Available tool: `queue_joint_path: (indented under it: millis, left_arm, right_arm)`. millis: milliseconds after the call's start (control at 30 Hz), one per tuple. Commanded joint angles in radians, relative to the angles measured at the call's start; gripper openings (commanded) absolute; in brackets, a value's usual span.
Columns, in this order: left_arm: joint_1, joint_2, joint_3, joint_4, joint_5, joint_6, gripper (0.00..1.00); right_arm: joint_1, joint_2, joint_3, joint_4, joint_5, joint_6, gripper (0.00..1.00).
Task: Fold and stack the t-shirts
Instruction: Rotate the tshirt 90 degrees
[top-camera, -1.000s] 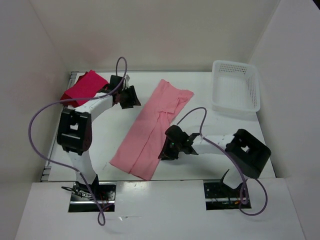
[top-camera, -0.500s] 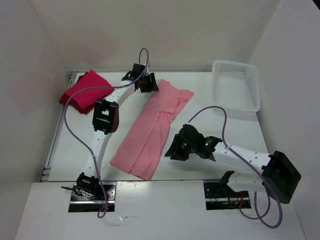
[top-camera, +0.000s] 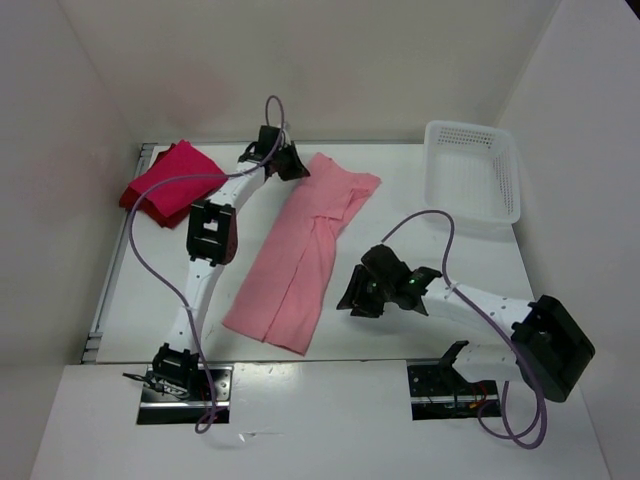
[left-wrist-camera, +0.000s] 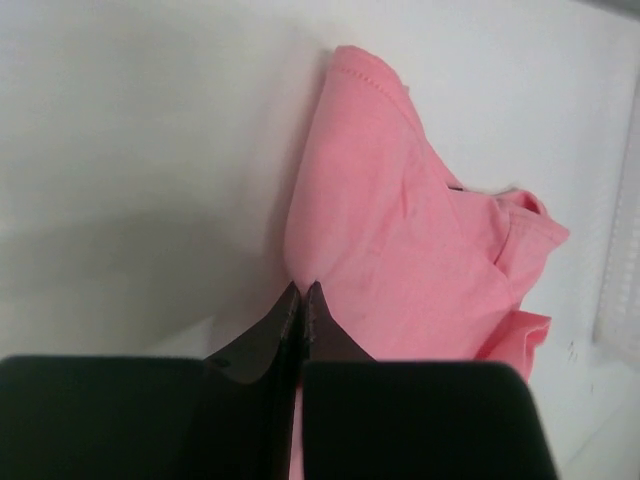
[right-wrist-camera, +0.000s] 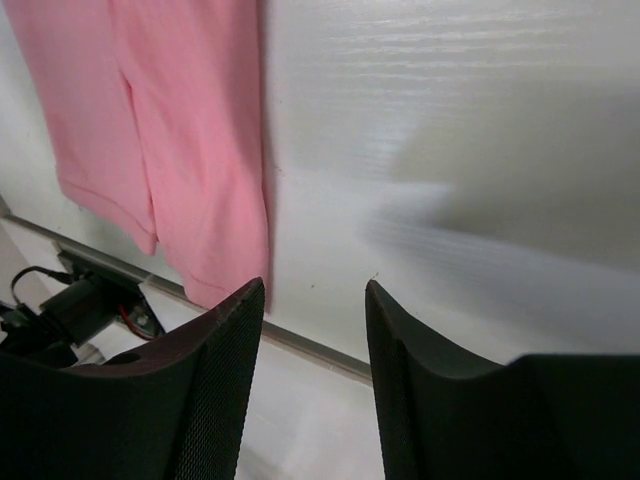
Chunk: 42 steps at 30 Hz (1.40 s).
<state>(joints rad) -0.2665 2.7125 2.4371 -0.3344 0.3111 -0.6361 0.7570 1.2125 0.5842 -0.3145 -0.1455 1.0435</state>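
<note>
Left wrist view: left claw (left-wrist-camera: 301, 290), tips pressed together at the far edge of the salmon shirt (left-wrist-camera: 400, 250); cloth caught or not, we cannot tell. We log the shirt as one long folded strip running diagonally from that claw toward the near side, lightly creased mid-length. Right claw (right-wrist-camera: 313, 287), spread and empty, hangs just right of its near end.

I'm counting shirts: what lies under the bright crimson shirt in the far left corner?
A dark red shirt shows along the near-left edge beneath the crimson shirt; the rest is covered, so anything further underneath cannot be seen.
</note>
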Motion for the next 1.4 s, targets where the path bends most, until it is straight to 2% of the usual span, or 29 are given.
queue_joint_path:
  millis: [0,67,133,167,233,267,367,433,467,533,567,633,700,733,767,833,867,900,1000,1100,1133,1167,1267,1367]
  left_arm:
    - [0.125,-0.031,0.048,0.095,-0.058,-0.116,0.0]
    - [0.135,-0.04,0.048,0.104,-0.058,-0.125,0.0]
    - [0.144,-0.052,0.048,0.104,-0.058,-0.134,0.1]
    - [0.144,-0.063,0.034,0.095,-0.075,-0.134,0.29]
    - [0.154,-0.086,0.007,0.095,-0.075,-0.12,0.52]
    - [0.154,-0.129,-0.015,0.095,-0.06,-0.081,0.68]
    - [0.145,-0.259,-0.235,0.107,-0.07,0.005,0.78]
    - [0.145,-0.449,-0.436,0.19,-0.082,0.059,0.78]
    - [0.145,-0.571,-0.63,0.225,-0.083,0.068,0.76]
    - [0.145,-0.687,-0.806,0.247,-0.083,0.069,0.69]
    - [0.145,-0.789,-0.964,0.247,-0.083,0.053,0.66]
    - [0.145,-0.928,-1.109,0.232,-0.069,0.036,0.56]
    - [0.136,-1.015,-1.302,0.198,-0.06,0.024,0.52]
    - [0.136,-1.098,-1.358,0.161,-0.06,0.024,0.49]
    - [0.136,-1.138,-1.407,0.141,-0.06,0.013,0.48]
    - [0.145,-1.254,-1.513,0.054,-0.088,0.004,0.46]
    - [0.145,-1.295,-1.545,0.035,-0.089,0.004,0.46]
    - [0.162,-1.335,-1.575,0.014,-0.098,-0.005,0.46]
    - [0.174,-1.468,-1.671,-0.063,-0.064,-0.042,0.45]
    - [0.165,-1.52,-1.779,-0.063,0.025,-0.094,0.45]
    - [0.155,-1.53,-1.796,-0.063,0.057,-0.127,0.46]
    - [0.144,-1.542,-1.808,-0.075,0.057,-0.138,0.46]
    - [0.077,-1.649,-1.808,-0.123,-0.048,-0.186,0.47]
    - [0.001,-1.639,-1.819,-0.132,-0.078,-0.217,0.47]
  right_arm:
    - [-0.005,0.048,0.077,-0.031,0.014,-0.069,0.51]
    - [-0.005,0.094,0.092,0.0,0.0,-0.091,0.54]
    - [-0.005,0.155,0.135,0.011,-0.012,-0.102,0.6]
    - [-0.005,0.18,0.15,0.011,-0.025,-0.118,0.62]
    - [-0.005,0.229,0.201,0.011,-0.034,-0.138,0.63]
    - [-0.005,0.27,0.213,0.011,-0.048,-0.152,0.63]
    - [-0.005,0.311,0.223,0.043,-0.075,-0.143,0.65]
    - [-0.005,0.311,0.178,0.11,-0.086,-0.111,0.65]
    - [-0.005,0.311,0.169,0.127,-0.086,-0.102,0.65]
    - [0.004,0.332,0.157,0.169,-0.086,-0.102,0.57]
    - [0.017,0.358,0.157,0.169,-0.098,-0.102,0.54]
    - [0.033,0.404,0.17,0.189,-0.129,-0.102,0.47]
    - [0.045,0.458,0.161,0.241,-0.176,-0.102,0.41]
    - [0.045,0.473,0.161,0.241,-0.177,-0.09,0.36]
    - [0.054,0.473,0.142,0.241,-0.157,-0.089,0.24]
    - [0.045,0.473,0.141,0.227,-0.117,-0.079,0.12]
    - [0.045,0.448,0.132,0.227,-0.071,-0.079,0.01]
    - [0.013,0.431,0.117,0.227,-0.062,-0.079,0.0]
    - [-0.066,0.34,0.079,0.18,-0.051,-0.111,0.0]
    - [-0.119,0.222,0.026,0.098,-0.039,-0.146,0.01]
    - [-0.119,0.191,-0.003,0.075,-0.048,-0.157,0.06]
    - [-0.119,0.165,-0.017,0.075,-0.066,-0.157,0.22]
    - [-0.119,0.072,-0.059,0.037,-0.086,-0.157,0.5]
    - [-0.119,0.032,-0.092,0.037,-0.071,-0.128,0.54]
